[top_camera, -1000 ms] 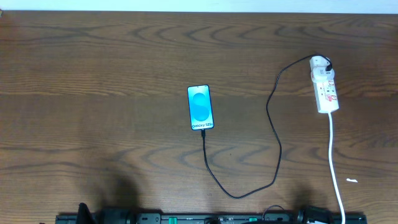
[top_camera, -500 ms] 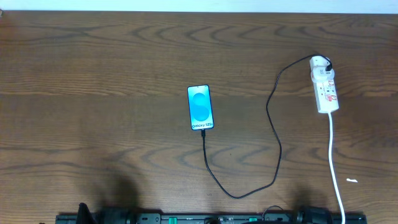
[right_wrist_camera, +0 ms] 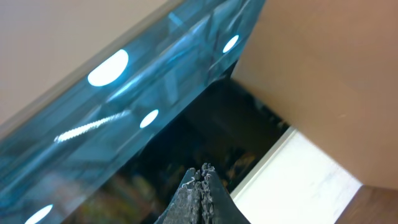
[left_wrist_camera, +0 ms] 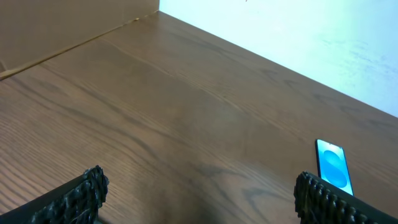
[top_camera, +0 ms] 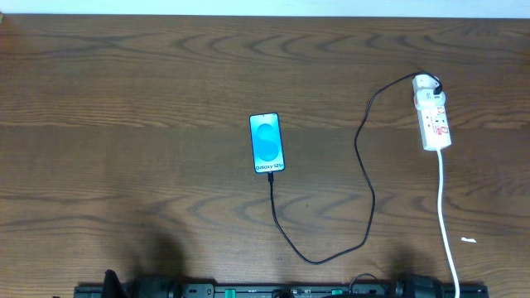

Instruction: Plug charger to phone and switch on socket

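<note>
The phone [top_camera: 267, 143] lies face up at the middle of the table, screen light blue. The charger [top_camera: 364, 178], a thin black cable, runs from the phone's near end in a loop to its white plug head [top_camera: 425, 83], which sits in the far end of the socket [top_camera: 434, 120], a white power strip at the right. In the left wrist view the phone [left_wrist_camera: 333, 166] shows far to the right, and my left gripper [left_wrist_camera: 199, 196] stands wide open over bare wood. My right gripper [right_wrist_camera: 200, 177] is shut on nothing and points up, away from the table.
The socket's thick white cord [top_camera: 447, 223] runs down to the near edge on the right. A small white scrap [top_camera: 469, 241] lies beside it. A black rail [top_camera: 273, 290] lines the near edge. A blue glass-like panel [right_wrist_camera: 112, 93] fills only the left part of the right wrist view.
</note>
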`<state>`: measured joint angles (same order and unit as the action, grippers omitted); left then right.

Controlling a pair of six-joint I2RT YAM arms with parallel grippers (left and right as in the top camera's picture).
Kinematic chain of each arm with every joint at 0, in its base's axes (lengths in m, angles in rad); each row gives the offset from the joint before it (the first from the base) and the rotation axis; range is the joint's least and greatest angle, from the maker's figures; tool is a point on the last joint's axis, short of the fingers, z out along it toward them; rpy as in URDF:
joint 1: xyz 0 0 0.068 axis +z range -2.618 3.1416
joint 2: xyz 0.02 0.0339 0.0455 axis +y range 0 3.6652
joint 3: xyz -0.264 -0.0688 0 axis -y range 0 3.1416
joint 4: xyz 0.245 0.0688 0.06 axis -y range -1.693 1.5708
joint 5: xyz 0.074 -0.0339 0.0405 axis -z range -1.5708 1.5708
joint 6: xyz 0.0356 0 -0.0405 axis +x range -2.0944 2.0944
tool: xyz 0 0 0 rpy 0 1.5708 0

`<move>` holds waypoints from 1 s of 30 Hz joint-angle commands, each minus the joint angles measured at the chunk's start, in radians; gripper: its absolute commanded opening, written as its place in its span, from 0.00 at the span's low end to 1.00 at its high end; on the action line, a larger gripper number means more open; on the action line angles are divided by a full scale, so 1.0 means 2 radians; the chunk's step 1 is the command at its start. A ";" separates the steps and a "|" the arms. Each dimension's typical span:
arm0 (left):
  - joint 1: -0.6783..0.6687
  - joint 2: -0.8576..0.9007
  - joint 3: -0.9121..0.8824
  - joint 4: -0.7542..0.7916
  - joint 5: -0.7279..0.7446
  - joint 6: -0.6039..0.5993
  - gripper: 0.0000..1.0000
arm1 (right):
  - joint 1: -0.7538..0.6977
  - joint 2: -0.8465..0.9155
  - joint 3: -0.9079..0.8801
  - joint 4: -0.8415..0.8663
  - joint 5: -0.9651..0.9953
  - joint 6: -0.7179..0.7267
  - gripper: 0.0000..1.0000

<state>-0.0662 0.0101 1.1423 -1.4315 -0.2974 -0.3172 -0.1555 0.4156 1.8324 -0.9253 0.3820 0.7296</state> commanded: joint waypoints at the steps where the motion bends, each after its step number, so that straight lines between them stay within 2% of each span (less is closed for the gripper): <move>1: 0.002 -0.004 0.004 0.002 -0.004 -0.001 0.98 | 0.006 -0.006 0.000 -0.001 0.068 -0.006 0.01; 5: 0.002 -0.004 0.004 0.002 -0.004 -0.001 0.98 | 0.016 -0.006 -0.005 -0.006 0.068 0.002 0.01; 21: 0.002 -0.004 0.004 0.002 -0.004 -0.001 0.98 | 0.015 -0.006 -0.072 -0.004 0.065 0.132 0.01; 30: 0.002 -0.004 0.004 0.001 -0.004 -0.001 0.98 | 0.015 -0.006 -0.107 0.031 0.013 0.135 0.02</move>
<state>-0.0662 0.0101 1.1423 -1.4315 -0.2974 -0.3172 -0.1307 0.4072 1.6379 -0.8703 0.4568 0.9813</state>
